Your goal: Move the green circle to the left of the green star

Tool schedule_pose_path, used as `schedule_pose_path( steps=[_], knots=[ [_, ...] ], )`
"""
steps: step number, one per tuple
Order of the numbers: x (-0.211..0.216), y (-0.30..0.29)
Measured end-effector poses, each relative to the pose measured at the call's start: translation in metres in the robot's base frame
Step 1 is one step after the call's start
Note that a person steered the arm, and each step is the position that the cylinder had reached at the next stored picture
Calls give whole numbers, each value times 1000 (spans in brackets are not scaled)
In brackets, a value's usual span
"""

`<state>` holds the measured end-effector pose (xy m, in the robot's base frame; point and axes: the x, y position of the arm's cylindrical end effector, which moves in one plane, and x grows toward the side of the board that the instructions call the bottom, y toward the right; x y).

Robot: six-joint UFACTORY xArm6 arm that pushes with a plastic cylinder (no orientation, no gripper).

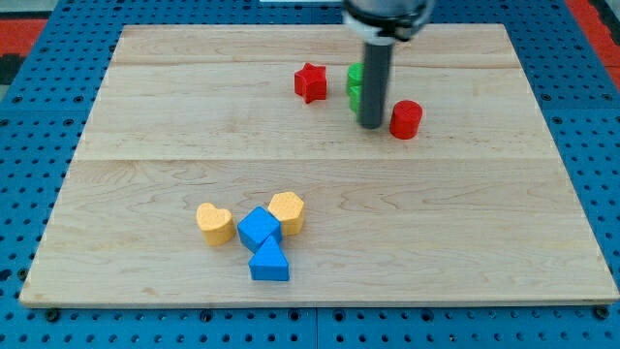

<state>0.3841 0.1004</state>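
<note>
Two green blocks [355, 85] sit close together at the view's upper middle, largely hidden behind my rod; I cannot tell which is the circle and which the star. My tip [373, 125] rests on the board just below and right of them, between the green blocks and a red cylinder [406, 118]. A red star [310, 82] lies to the view's left of the green blocks.
A yellow heart [214, 222], a yellow hexagon [287, 211], a blue cube [259, 229] and a blue triangle [268, 262] cluster at the view's lower middle. The wooden board [145, 116] lies on a blue perforated surface.
</note>
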Motion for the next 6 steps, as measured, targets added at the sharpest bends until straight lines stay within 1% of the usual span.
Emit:
schedule_pose_path(
  steps=[1,2,3,4,5,6],
  knots=[
    [0,67],
    [-20,51],
    [-84,49],
    [-109,3],
    [-89,-44],
    [-63,-49]
  ],
)
